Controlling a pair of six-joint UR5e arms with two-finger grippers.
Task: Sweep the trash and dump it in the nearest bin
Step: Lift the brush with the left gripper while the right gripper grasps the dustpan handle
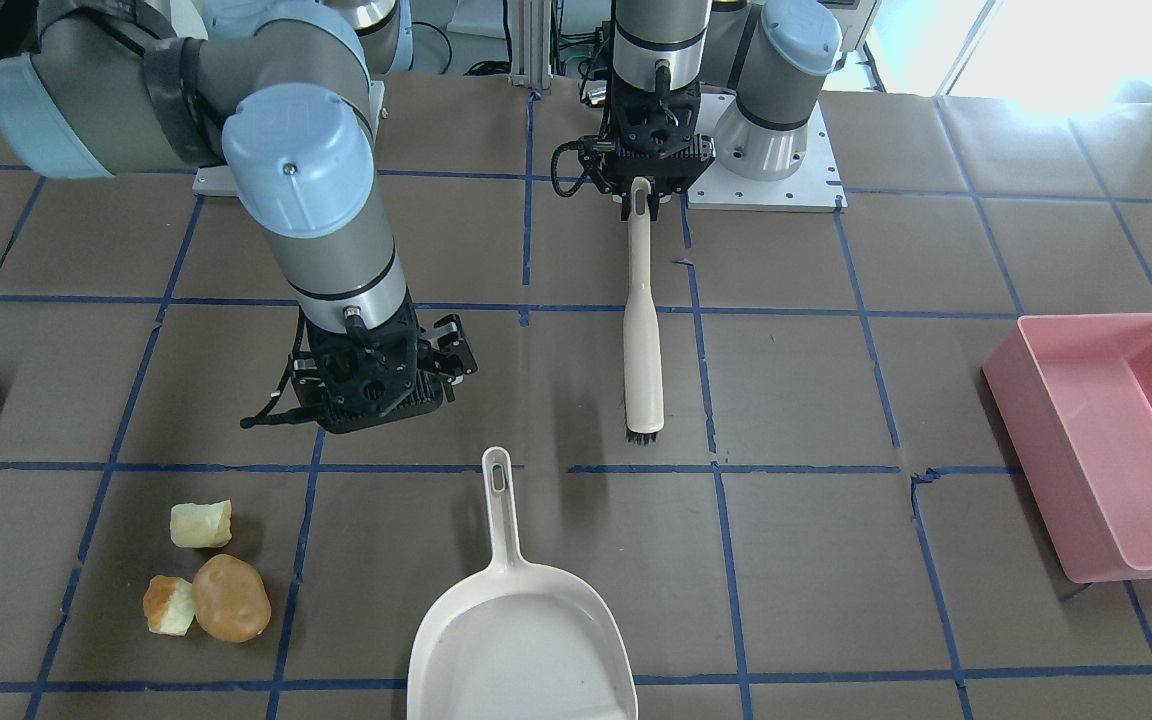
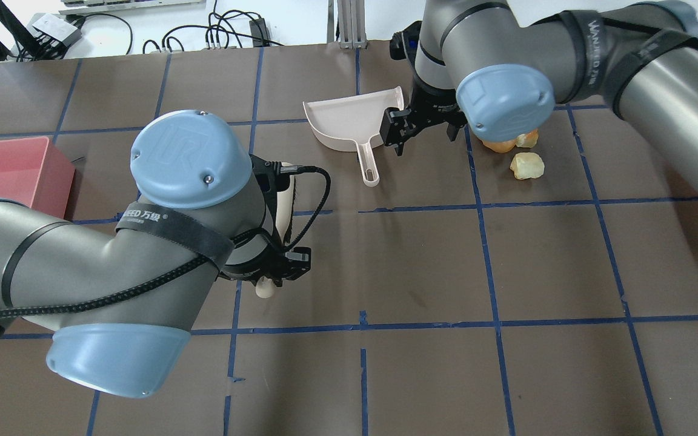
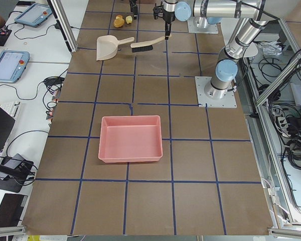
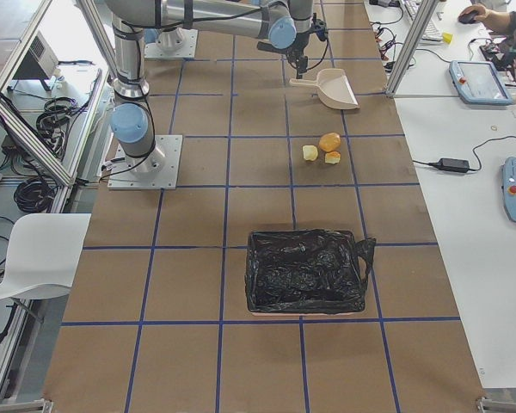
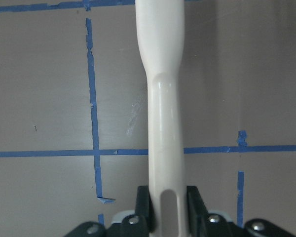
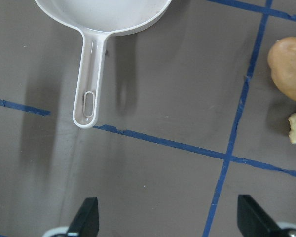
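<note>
The trash lies together on the table: a tan-brown potato-like lump, a pale yellow chunk and an orange chunk. A cream dustpan lies beside them, its handle pointing at the robot. My right gripper hovers open and empty above the table just behind the handle tip, with the lump off to one side. My left gripper is shut on the end of a cream brush, whose black bristles point towards the dustpan. The left wrist view shows the fingers clamped on the brush handle.
A pink bin stands on the robot's left side of the table. A bin lined with a black bag stands further along the robot's right side, beyond the trash. Blue tape lines grid the brown table.
</note>
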